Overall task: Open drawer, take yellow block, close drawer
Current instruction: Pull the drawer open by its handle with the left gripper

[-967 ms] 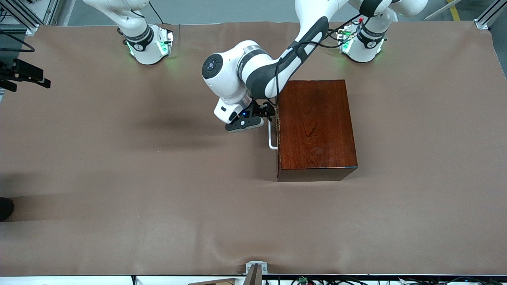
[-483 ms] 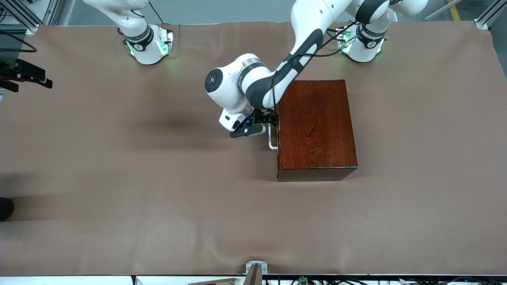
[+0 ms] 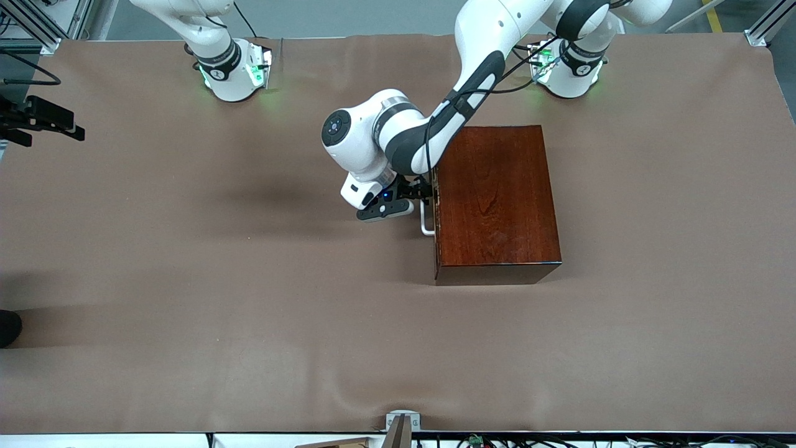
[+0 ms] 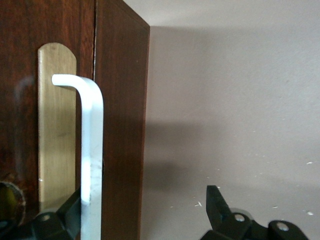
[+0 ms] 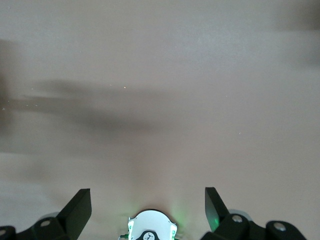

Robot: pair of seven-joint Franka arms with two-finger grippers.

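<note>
- Box (image 3: 496, 199) sits on tabletop (image 3: 249, 323) twd the left arm's end, nearer the bases than the front camera; nothing else stands on the cloth nearer the camera.
- Drawer (image 3: 436, 214) looks fully shut, front flush w/ box face; handle (image 3: 425, 219) faces the right arm's end of the tabletop.
- Block: not visible anywhere – presumably inside the shut drawer, can't confirm.
- Left pincer (image 3: 415, 194) is right at the handle. In left wrist view pincer (image 4: 145, 210) is spread, white bar (image 4: 91, 160) just inside one finger (image 4: 60, 220), other finger (image 4: 220, 207) well apart from it. Bar sits off-centre in the gap, so prob. lining up to pinch & pull; not gripping yet.
- Obstacles: none in the pull path, bare tabletop in front of drawer. Left arm's forearm hangs over the box corner, no contact seen.
- Right pincer (image 5: 147, 205) spread, holding nothing, over bare tabletop by its own base (image 5: 150, 227); that arm waits.
</note>
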